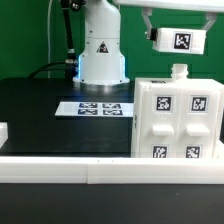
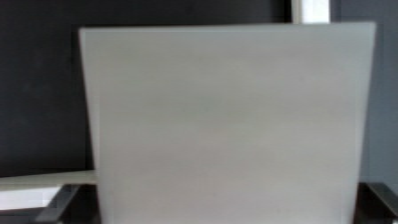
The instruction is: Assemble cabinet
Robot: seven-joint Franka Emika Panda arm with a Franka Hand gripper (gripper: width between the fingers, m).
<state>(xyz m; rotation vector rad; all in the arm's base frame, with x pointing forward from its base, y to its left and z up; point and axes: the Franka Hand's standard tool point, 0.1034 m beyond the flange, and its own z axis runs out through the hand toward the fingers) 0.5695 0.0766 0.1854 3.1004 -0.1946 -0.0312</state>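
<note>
Wrist view was almost filled by the small white plastic drawer-like block [image 2: 214,100], its plain flat face turned to the lens. My gripper [image 2: 219,203] was clenched on that block, with a dark finger [image 2: 63,205] showing at either side of it and pressed against it.

From the exterior view, I held the same block in the air near that view's upper right, and the black-and-white square tag [image 1: 183,42] on it faced the camera. It hung above the large white plastic box-shaped cabinet body [image 1: 175,125], clear of it and touching nothing but my gripper.

The cabinet body stood upright on the black tabletop [image 1: 40,115] at the exterior view's right. Its front carried two raised blocks in one row, with four square tags around them. A small white stub [image 1: 180,70] rose from the cabinet's top, under the held block and apart from it.

The marker board [image 1: 100,108] lay flat on the tabletop, just beside the cabinet on the exterior view's left. Behind it stood my white robot base [image 1: 100,55] with its triangular warning sticker. A long white rail [image 1: 80,168] ran along the near edge of the tabletop.
</note>
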